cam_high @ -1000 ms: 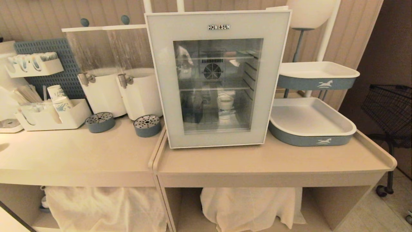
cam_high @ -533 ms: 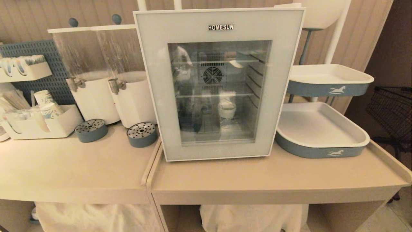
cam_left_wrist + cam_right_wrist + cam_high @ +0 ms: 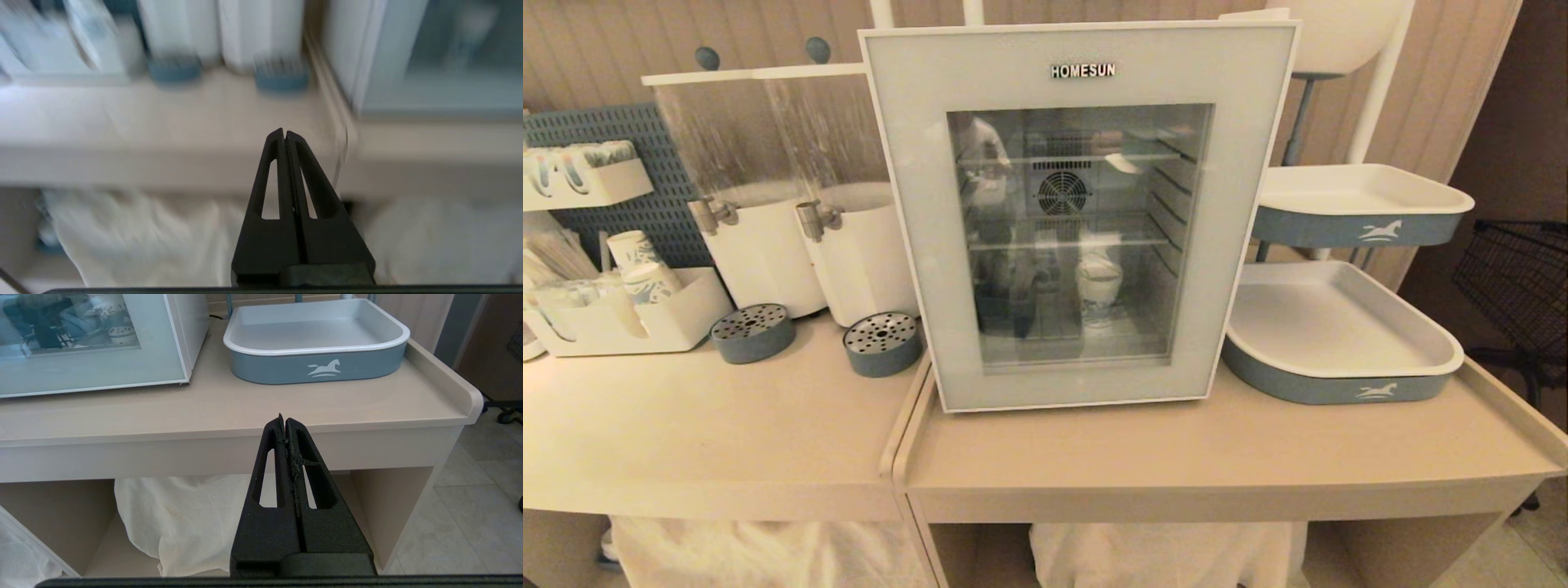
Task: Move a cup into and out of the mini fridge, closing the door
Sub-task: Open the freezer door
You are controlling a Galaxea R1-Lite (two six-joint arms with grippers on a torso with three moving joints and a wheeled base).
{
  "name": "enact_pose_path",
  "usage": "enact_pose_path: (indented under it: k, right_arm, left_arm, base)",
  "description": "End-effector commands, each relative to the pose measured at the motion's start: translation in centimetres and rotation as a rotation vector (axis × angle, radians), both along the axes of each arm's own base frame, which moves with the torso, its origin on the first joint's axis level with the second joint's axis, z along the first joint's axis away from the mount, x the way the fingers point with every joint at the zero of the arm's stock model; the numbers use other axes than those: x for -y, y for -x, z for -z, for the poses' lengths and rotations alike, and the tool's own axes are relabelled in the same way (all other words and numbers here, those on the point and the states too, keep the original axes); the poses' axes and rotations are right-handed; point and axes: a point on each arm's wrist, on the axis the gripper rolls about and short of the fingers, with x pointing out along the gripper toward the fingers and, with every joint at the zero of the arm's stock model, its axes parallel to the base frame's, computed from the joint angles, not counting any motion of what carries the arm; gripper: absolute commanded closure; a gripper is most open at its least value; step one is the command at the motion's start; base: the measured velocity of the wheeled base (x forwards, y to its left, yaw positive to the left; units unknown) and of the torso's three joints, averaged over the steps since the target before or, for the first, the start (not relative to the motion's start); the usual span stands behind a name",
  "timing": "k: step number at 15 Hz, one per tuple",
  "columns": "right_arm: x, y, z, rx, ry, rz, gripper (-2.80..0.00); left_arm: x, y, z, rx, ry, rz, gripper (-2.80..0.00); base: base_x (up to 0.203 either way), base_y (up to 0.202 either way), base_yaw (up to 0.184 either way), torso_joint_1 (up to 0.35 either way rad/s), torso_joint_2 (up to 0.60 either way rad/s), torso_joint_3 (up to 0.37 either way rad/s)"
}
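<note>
From the head camera, the white boxy mini fridge [image 3: 1078, 212] stands on a pale beige wooden counter [image 3: 1176, 457], its pale grey-blue framed glass door [image 3: 907, 245] shut. Behind the glass, the small white paper cup with a blue pattern [image 3: 1099, 287] sits upright beneath the lower wire shelf. Just left of the fridge stand two white drink dispensers with clear cylinders [image 3: 792, 204]; to its right lies a white-and-blue rectangular tray with a horse emblem [image 3: 1339, 359]. Neither arm shows here.

In the left wrist view, the black left gripper [image 3: 284, 134] hangs in front of the counter edge, its fingers pressed together on nothing; the scene is blurred.

In the right wrist view, the black right gripper [image 3: 284, 419] sits before the counter edge below the tray [image 3: 314, 367], fingers likewise closed and empty, the fridge's lower corner [image 3: 179, 355] beyond.
</note>
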Motion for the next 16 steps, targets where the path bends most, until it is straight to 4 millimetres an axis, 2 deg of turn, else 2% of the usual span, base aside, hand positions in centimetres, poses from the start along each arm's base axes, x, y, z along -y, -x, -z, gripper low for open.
enact_pose_path:
  k: [1, 2, 4, 5, 6, 8, 10, 11, 12, 14, 16]
  right_arm:
    - [0.0, 0.0, 0.0, -0.001, 0.000, 0.000, 0.00]
    - [0.0, 0.0, 0.0, 0.000, 0.000, 0.000, 0.00]
    - [0.0, 0.0, 0.0, 0.000, 0.000, 0.002, 0.00]
    - [0.0, 0.0, 0.0, 0.000, 0.000, 0.002, 0.00]
    - [0.0, 0.0, 0.0, 0.000, 0.000, 0.002, 0.00]
    - [0.0, 0.0, 0.0, -0.002, 0.000, 0.002, 0.00]
    - [0.0, 0.0, 0.0, -0.002, 0.000, 0.002, 0.00]
    - [0.0, 0.0, 0.0, -0.002, 0.000, 0.003, 0.00]
    - [0.0, 0.0, 0.0, -0.002, 0.000, 0.003, 0.00]
    - [0.0, 0.0, 0.0, -0.003, 0.000, 0.003, 0.00]
    - [0.0, 0.0, 0.0, -0.004, 0.000, 0.003, 0.00]
  left_arm:
    - [0.0, 1.9, -3.6, 0.067, 0.002, -0.009, 0.00]
    - [0.0, 3.7, -6.3, 0.095, 0.006, -0.005, 0.00]
    - [0.0, 8.9, -12.8, 0.180, 0.038, 0.042, 0.00]
    - [-0.2, 10.9, -15.1, 0.182, 0.057, 0.085, 0.00]
    - [-0.5, 12.1, -16.8, 0.142, 0.078, 0.128, 0.00]
    - [-1.9, 12.4, -18.7, 0.045, 0.118, 0.241, 0.00]
    - [-5.2, 10.2, -20.4, -0.061, 0.156, 0.486, 0.00]
    - [-5.9, 8.2, -21.7, -0.128, 0.172, 0.572, 0.00]
    - [-5.4, 5.5, -23.2, -0.219, 0.178, 0.624, 0.00]
    - [-2.1, -0.5, -26.7, -0.367, 0.219, 0.571, 0.00]
    - [2.1, -6.8, -28.7, -0.485, 0.262, 0.439, 0.00]
  base:
    - [0.000, 0.000, 0.000, 0.000, 0.00, 0.000]
    - [0.000, 0.000, 0.000, 0.000, 0.00, 0.000]
    - [0.000, 0.000, 0.000, 0.000, 0.00, 0.000]
    - [0.000, 0.000, 0.000, 0.000, 0.00, 0.000]
    - [0.000, 0.000, 0.000, 0.000, 0.00, 0.000]
    - [0.000, 0.000, 0.000, 0.000, 0.00, 0.000]
    - [0.000, 0.000, 0.000, 0.000, 0.00, 0.000]
    - [0.000, 0.000, 0.000, 0.000, 0.00, 0.000]
    - [0.000, 0.000, 0.000, 0.000, 0.00, 0.000]
    - [0.000, 0.000, 0.000, 0.000, 0.00, 0.000]
    - [0.000, 0.000, 0.000, 0.000, 0.00, 0.000]
